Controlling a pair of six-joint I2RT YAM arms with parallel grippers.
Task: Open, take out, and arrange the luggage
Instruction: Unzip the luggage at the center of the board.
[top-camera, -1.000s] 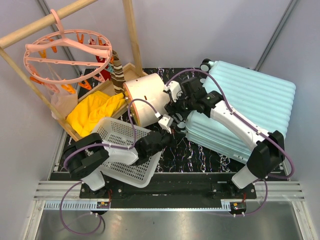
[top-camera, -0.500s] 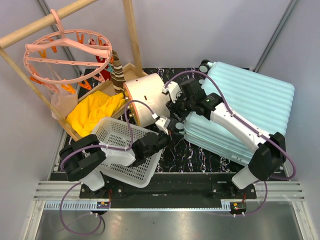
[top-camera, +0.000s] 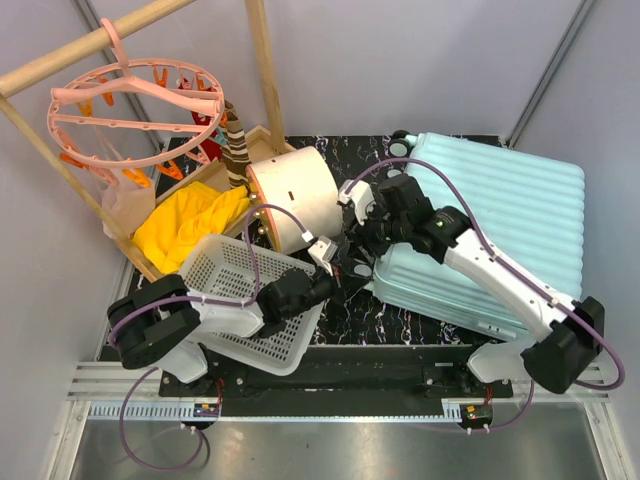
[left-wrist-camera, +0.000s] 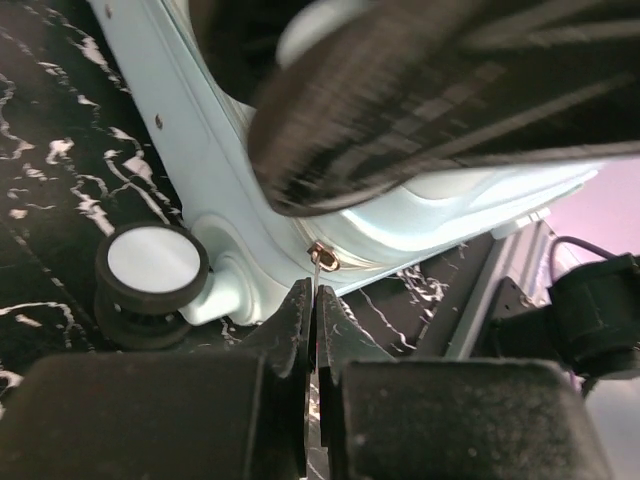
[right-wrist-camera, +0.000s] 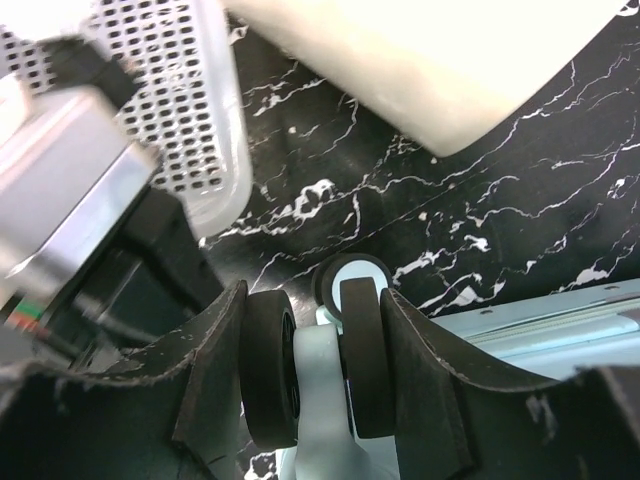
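Since a second ago the luggage (top-camera: 510, 220) has swung round a little on the black marbled table (top-camera: 400, 318), and the right arm (top-camera: 500, 275) has swung its elbow out toward the near right corner. Its fingers have narrowed from a wider gape.

The right arm now stretches from its base across the near edge of the case. The right gripper (right-wrist-camera: 315, 370) is half closed, with one finger pressed on each outer face of the twin wheel (right-wrist-camera: 365, 350) at the near-left corner. The left arm (top-camera: 225, 300) lies low across the white perforated basket (top-camera: 235, 262). The left gripper (left-wrist-camera: 313, 298) is pinched fully together on the thin metal zip pull (left-wrist-camera: 318, 264), just beside another wheel (left-wrist-camera: 152, 266).

Counted: two arms, one suitcase, one basket, one cream drum-shaped box (top-camera: 300, 195), one wooden crate (top-camera: 275, 138) and one round pink peg hanger (top-camera: 135, 110) (its orange pegs are too crowded to count).

The suitcase lies flat on the right half of the table, ribbed shell upward, with its near-left corner between the two grippers. The crate holds a yellow cloth (top-camera: 190, 225). The basket lies tipped against the crate, and I cannot tell whether it holds anything under the arm.
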